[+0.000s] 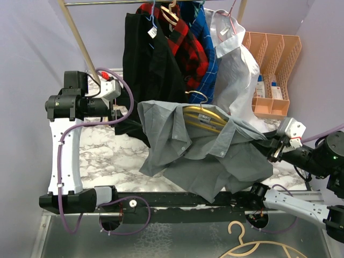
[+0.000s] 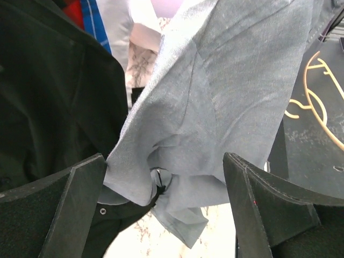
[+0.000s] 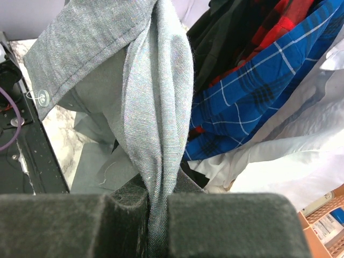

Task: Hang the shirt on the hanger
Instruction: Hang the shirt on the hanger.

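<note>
The light-grey shirt [image 1: 199, 150] is draped over the yellow-gold hanger [image 1: 204, 119], held above the marble table; the hanger's bars show in the open front and its hook pokes out above the collar. My right gripper [image 1: 267, 146] is shut on a bunched fold of the shirt [image 3: 156, 123] at the shirt's right side, with the fabric pinched between the pads [image 3: 226, 226]. My left gripper [image 1: 122, 111] sits at the shirt's left edge. Its fingers [image 2: 75, 209] stand wide apart, and the shirt's cloth [image 2: 215, 107] hangs just ahead of them, not clamped.
A rack at the back holds a black garment [image 1: 148, 59], red plaid and blue plaid shirts and a white shirt [image 1: 234, 64]. An orange organiser [image 1: 271, 70] stands back right. A pale tan hanger [image 1: 258, 248] lies near the front edge, also in the left wrist view [image 2: 317, 102].
</note>
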Controlling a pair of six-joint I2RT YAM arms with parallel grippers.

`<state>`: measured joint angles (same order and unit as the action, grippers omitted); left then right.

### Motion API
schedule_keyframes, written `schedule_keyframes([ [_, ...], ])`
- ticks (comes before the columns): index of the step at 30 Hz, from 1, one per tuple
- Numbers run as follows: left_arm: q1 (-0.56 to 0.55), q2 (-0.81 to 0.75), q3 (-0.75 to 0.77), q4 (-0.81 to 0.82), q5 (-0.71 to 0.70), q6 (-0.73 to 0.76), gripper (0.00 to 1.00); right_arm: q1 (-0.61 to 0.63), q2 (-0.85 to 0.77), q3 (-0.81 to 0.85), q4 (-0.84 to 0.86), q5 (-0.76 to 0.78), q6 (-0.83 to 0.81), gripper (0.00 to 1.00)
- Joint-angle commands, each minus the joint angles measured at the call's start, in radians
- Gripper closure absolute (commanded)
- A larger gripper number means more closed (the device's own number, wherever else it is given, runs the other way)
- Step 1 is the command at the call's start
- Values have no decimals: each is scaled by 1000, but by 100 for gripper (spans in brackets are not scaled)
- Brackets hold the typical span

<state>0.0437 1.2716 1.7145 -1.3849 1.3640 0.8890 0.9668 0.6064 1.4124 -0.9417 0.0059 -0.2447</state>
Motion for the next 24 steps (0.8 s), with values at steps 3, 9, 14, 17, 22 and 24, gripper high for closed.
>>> schedule_keyframes([
  [3,-5,-27,-112,-36,46,223,6,2,25,52,-5,-54,-1,99],
  [9,-4,8,-104,39,15,235,6,2,20,35,-32,-84,21,99],
  [14,-4,29,-89,49,-2,243,11,3,8,16,-27,-97,35,99],
  [17,-12,41,-90,-33,10,324,58,1,4,4,-8,-98,36,99],
  [22,-18,19,-159,-39,-10,342,100,3,14,-1,27,-84,36,99],
  [24,-18,4,-171,-39,-46,364,100,3,16,4,44,-42,35,99],
])
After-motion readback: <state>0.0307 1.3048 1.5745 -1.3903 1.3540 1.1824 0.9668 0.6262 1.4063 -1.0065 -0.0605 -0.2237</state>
